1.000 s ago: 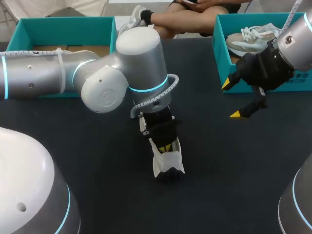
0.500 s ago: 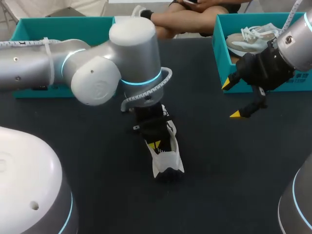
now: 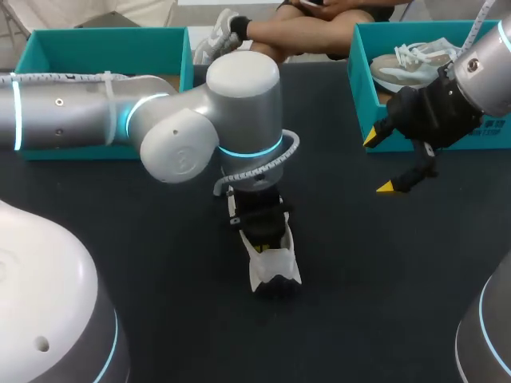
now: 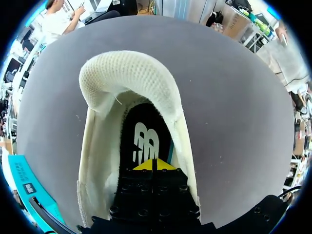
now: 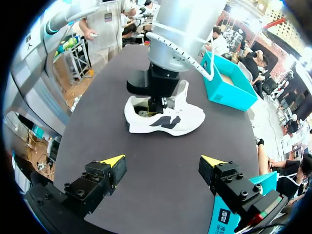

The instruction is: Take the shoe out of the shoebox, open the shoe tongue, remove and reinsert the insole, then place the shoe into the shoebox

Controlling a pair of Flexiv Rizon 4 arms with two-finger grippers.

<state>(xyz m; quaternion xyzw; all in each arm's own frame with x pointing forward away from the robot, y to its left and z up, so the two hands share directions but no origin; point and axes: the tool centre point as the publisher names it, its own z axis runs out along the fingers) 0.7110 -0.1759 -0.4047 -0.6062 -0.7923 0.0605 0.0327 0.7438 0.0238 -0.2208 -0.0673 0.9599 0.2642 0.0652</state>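
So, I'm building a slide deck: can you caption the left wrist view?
Left pincer, tips together, sits inside the white shoe over its black insole, on the dark table.

The shoe lies on the worktop near its middle, with the left pincer down inside its opening, over the insole. The right pincer hangs well to the shoe's right, just before the right shoebox, which holds a second shoe. The left shoebox sits at the worktop's far left edge.
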